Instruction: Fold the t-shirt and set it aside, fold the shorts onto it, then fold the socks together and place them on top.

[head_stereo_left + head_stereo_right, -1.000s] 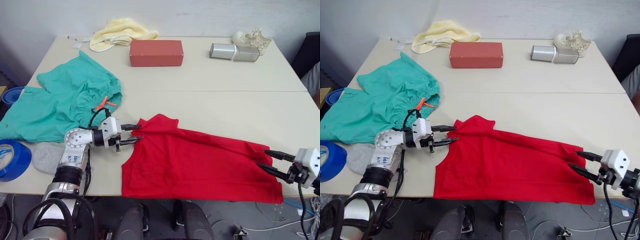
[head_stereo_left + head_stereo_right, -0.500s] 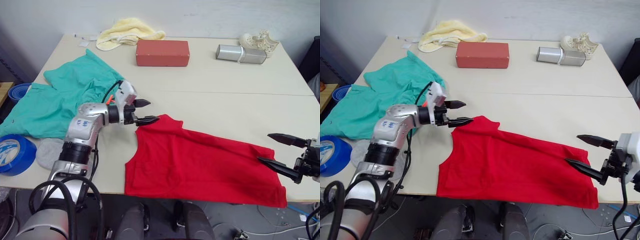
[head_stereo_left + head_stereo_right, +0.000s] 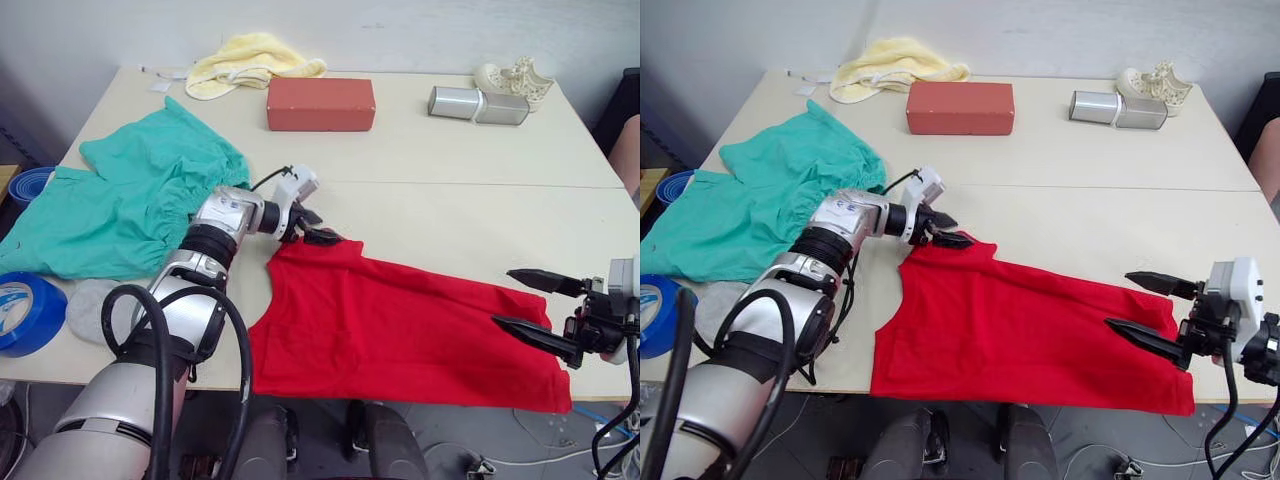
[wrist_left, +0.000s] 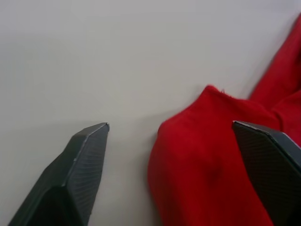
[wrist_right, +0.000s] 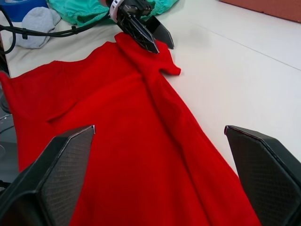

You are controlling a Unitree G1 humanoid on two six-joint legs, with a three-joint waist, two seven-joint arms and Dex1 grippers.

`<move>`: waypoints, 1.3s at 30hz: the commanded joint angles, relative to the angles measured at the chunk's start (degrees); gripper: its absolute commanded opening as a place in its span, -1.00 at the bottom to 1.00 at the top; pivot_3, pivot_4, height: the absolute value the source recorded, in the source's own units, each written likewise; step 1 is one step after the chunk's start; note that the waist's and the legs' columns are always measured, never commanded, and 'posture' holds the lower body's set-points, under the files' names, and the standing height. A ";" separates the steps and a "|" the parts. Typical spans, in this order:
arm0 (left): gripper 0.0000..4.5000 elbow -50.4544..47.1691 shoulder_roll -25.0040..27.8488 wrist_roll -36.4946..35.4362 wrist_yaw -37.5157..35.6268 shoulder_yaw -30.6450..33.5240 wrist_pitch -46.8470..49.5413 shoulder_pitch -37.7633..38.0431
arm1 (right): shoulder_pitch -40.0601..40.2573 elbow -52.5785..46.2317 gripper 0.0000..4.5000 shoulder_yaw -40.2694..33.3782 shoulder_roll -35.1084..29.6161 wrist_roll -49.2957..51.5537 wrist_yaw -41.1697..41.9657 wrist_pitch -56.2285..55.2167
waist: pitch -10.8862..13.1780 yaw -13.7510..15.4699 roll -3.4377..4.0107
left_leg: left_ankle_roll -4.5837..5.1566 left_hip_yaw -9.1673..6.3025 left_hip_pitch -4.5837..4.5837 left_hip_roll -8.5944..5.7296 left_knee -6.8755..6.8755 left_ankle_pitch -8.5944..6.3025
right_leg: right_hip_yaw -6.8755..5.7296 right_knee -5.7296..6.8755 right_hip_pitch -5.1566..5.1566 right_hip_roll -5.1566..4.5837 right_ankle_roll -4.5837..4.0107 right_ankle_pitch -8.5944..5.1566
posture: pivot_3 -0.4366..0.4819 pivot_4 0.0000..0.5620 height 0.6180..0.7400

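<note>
The red t-shirt (image 3: pixel 400 320) lies spread along the table's near edge. My left gripper (image 3: pixel 322 228) is open at the shirt's far left corner. In the left wrist view its fingers (image 4: pixel 84 160) stand one on bare table and one over the red sleeve tip (image 4: pixel 202 155). My right gripper (image 3: pixel 502 297) hangs wide open just above the shirt's right end, holding nothing. The teal shorts (image 3: pixel 130 190) lie crumpled at the left. A grey sock (image 3: pixel 90 305) sits at the near left edge, below the shorts.
A blue tape roll (image 3: pixel 25 310) lies at the near left corner. Along the far edge are a yellow towel (image 3: pixel 250 60), a red box (image 3: pixel 320 103), a silver cylinder (image 3: pixel 478 104) and a white ornament (image 3: pixel 515 78). The table (image 3: pixel 450 200) is bare beyond the shirt.
My left gripper has moved right and away, from the shirt's left armhole to its far corner. My right gripper has opened wider over the shirt's right end. The camera has shifted slightly.
</note>
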 commanded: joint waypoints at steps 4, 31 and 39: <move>-0.13 0.33 -0.41 0.52 -1.57 2.50 -1.61 -0.87 | 1.01 -2.36 1.00 -2.72 0.98 0.20 -0.87 -0.61 | 0.01 0.10 -0.01 | 0.02 -0.02 -0.01 -0.02 0.01 -0.01 | 0.02 0.01 0.00 -0.07 0.00 0.00 | -0.05 -0.47 1.00; -0.99 -34.28 9.11 -5.90 -21.07 6.33 -42.16 28.91 | 3.14 6.44 1.00 -0.36 5.03 -9.43 1.27 -12.44 | -0.01 0.08 0.02 | 0.05 -0.02 0.09 0.00 0.19 -0.03 | 0.05 0.12 0.11 -0.11 -0.01 0.01 | -0.05 -0.47 1.00; -0.99 -36.16 9.87 -5.72 -19.27 5.33 -44.88 33.69 | 2.22 9.33 1.00 0.84 5.15 -11.65 1.10 -15.41 | -0.01 0.08 0.02 | 0.07 -0.04 0.09 0.01 0.18 -0.04 | 0.04 0.12 0.11 -0.12 -0.01 0.01 | -0.05 -0.47 1.00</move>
